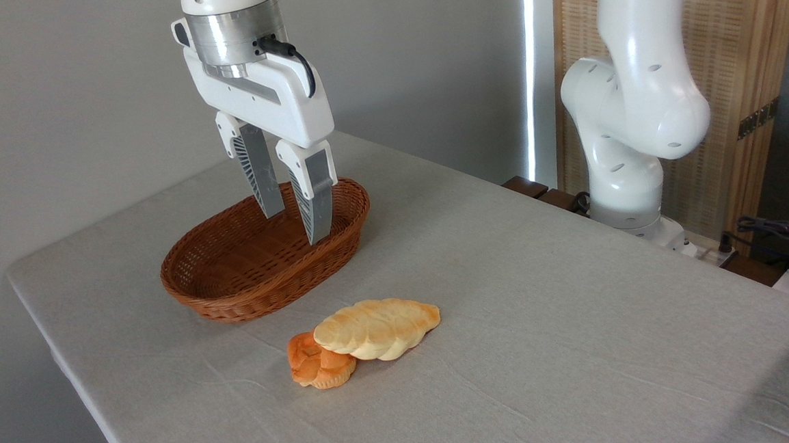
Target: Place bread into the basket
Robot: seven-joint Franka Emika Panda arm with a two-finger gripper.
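Leftmost, the oval reddish-brown woven wicker basket (233, 276) is sitting empty while the white two-finger gripper (294, 226) is hanging above its far end, jaws spread and holding nothing. Rightward, the long pale-yellow braided loaf (377, 328) is lying on the grey tablecloth (543, 294), leaning on a small orange knotted bun (311, 367); looking light and squashy, it is probably inviting a gentle pinch across its middle.

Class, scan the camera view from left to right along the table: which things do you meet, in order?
Wicker basket with the open gripper above its right part → small orange knotted bun → pale braided loaf, its left end resting on the bun → the robot arm's white base.
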